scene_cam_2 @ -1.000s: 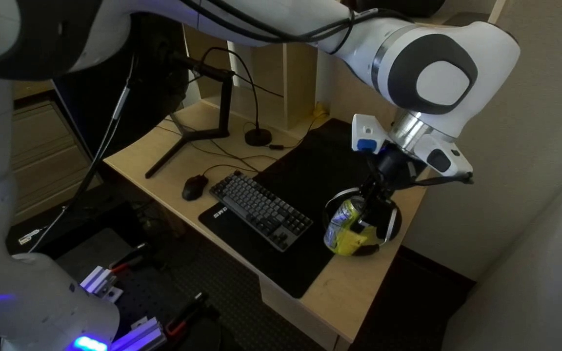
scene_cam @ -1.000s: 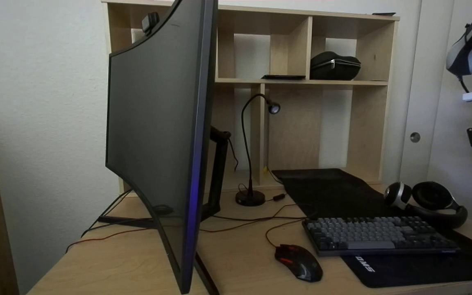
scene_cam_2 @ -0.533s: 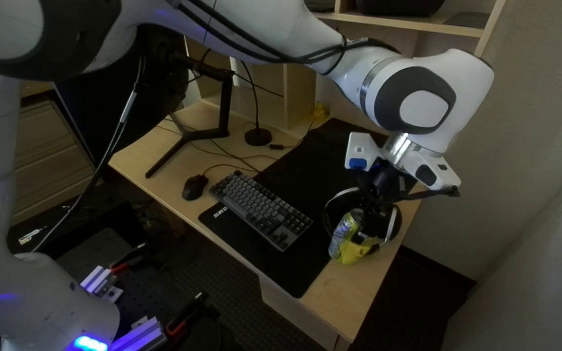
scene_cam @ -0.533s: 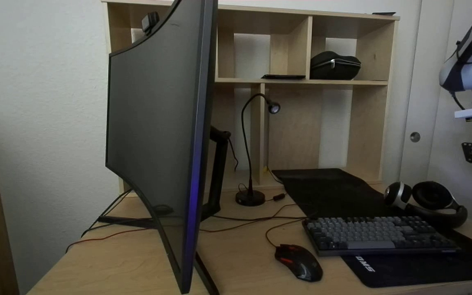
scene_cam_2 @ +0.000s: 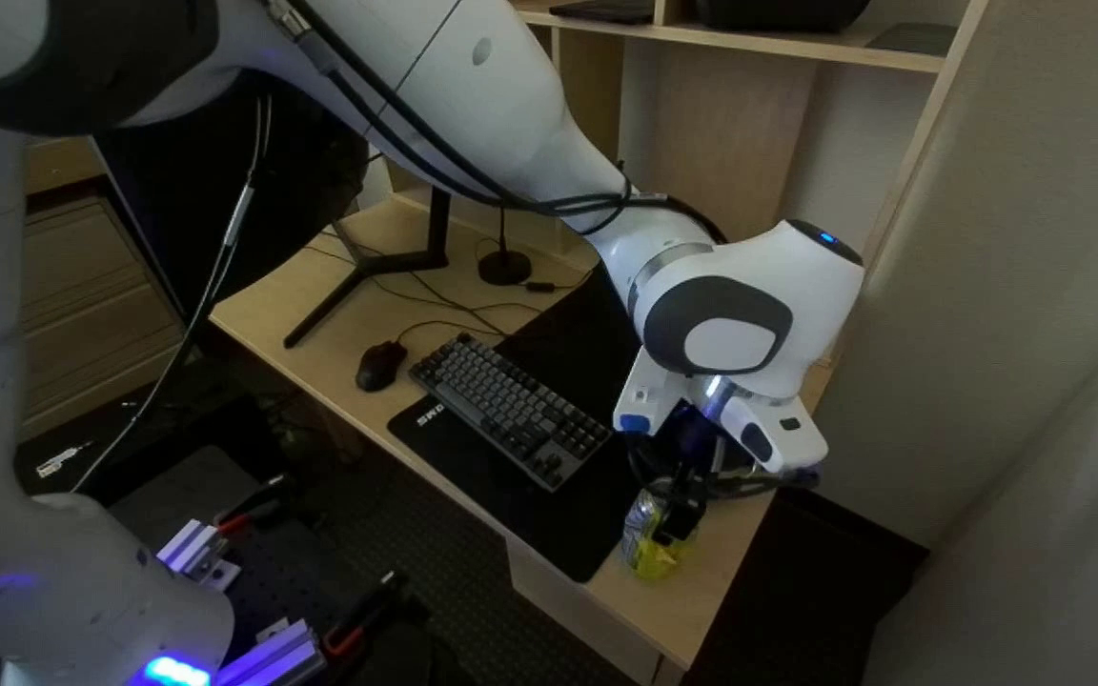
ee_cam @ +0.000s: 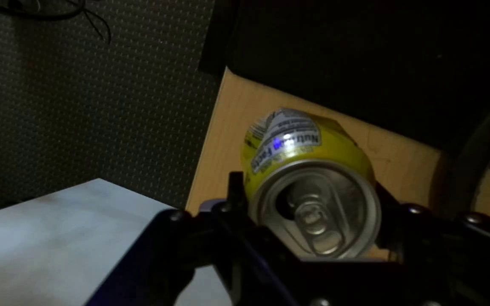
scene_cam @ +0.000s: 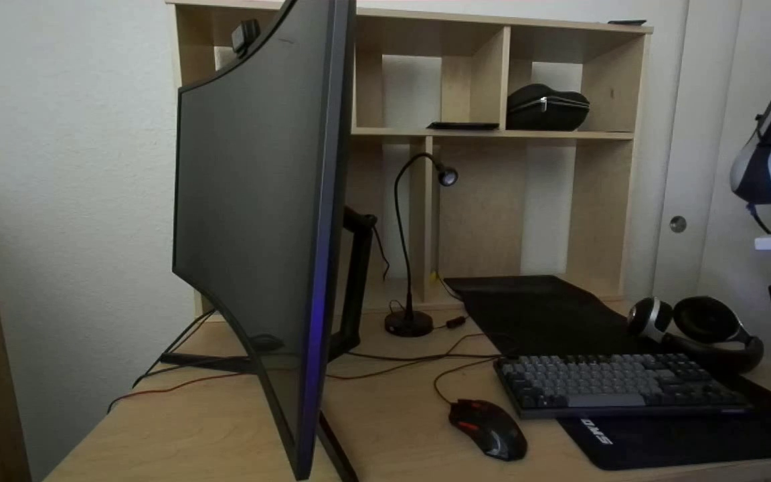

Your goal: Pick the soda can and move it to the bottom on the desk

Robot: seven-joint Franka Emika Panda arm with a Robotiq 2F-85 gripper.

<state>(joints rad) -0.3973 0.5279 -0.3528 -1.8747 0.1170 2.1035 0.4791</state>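
**Risking a topple at release**

Holding yellow metal soda can [ee_cam: 309,178] in clamped jaws of black two-finger gripper [ee_cam: 311,199], at near right end of light-wood desk [scene_cam_2: 673,610]; cannot tell if touching. Released high or tilted, could tip and roll off.

Pale wall [scene_cam: 71,167], light-wood cubby shelf [scene_cam: 603,214], dark textured floor [ee_cam: 100,106]

Dark curved monitor [scene_cam: 255,194], small black device [scene_cam: 245,37] on its top edge. Wood shelf unit [scene_cam: 479,214] behind, black zip case [scene_cam: 547,110] sitting in it, upper right. Gooseneck lamp [scene_cam: 409,325] upright in front of the shelf unit. Keyboard [scene_cam: 620,385] sits between mouse [scene_cam: 488,430] and headphones [scene_cam: 703,321].
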